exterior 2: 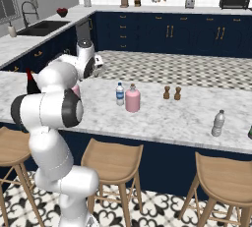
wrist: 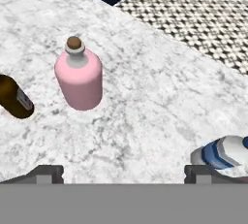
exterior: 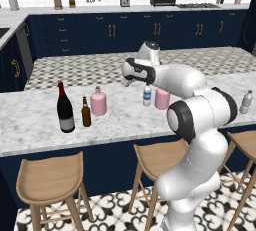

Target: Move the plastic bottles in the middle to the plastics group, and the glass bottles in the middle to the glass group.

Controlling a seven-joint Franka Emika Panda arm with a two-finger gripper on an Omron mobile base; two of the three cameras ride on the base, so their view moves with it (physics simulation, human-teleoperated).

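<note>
Marble-topped bench (exterior: 45,120) in dark-blue kitchen. Tool (wrist: 123,172) spread wide, empty. Squat pink glass bottle with brown stopper (wrist: 78,76) upright at ten o'clock in hand view, beside brown beer bottle (wrist: 14,97). Likely heavy, slippery, breakable; best gripped across the belly.

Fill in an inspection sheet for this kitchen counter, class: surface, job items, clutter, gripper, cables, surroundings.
Surface: white marble counter, bottles standing on it.
Job items: one pink bottle upright beside the brown beer bottle and black wine bottle; second pink bottle and blue-labelled water bottle upright mid-counter; grey plastic bottle alone to the right.
Clutter: two small brown shakers.
Gripper: gripper open, empty, above the counter between pink bottle and water bottle.
Cables: nothing seen.
Surroundings: wooden stools, navy cabinets, sink.
</note>
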